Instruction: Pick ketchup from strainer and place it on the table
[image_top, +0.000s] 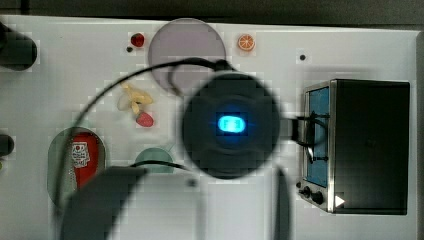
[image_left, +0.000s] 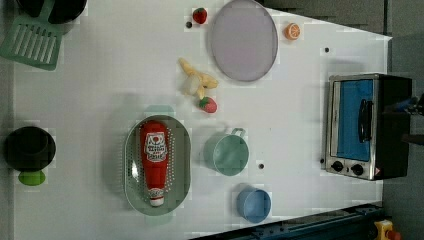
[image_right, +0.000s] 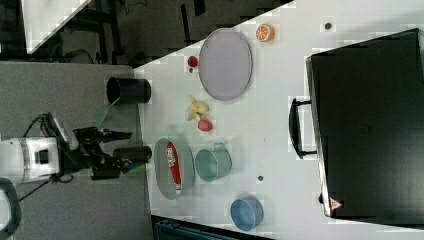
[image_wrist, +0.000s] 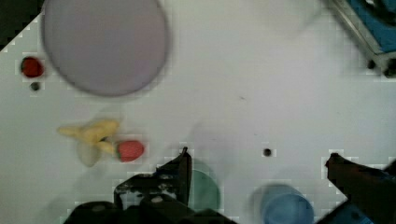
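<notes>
The ketchup (image_left: 155, 159), a red squeeze bottle with a white cap and a labelled body, lies on its side in the pale green oval strainer (image_left: 132, 172) on the white table (image_left: 95, 80). It also appears in the top view, ketchup (image_top: 83, 159) in strainer (image_top: 52, 167), and in the right view, ketchup (image_right: 172, 165) in strainer (image_right: 161, 172). My gripper (image_wrist: 259, 161) hangs high above the table, open wide with nothing between its fingers (image_wrist: 183, 169). It is apart from the bottle, over the area near the green mug (image_wrist: 204, 190). The blurred arm (image_top: 231, 124) covers the top view's middle.
A lilac plate (image_left: 243, 40), peeled banana (image_left: 197, 80), strawberry-like fruit (image_left: 208, 104), small red ball (image_left: 200, 15) and orange half (image_left: 292, 31) lie on the table. A green mug (image_left: 227, 152) and blue cup (image_left: 254, 204) stand beside the strainer. A toaster oven (image_left: 367, 125) sits at the left view's right.
</notes>
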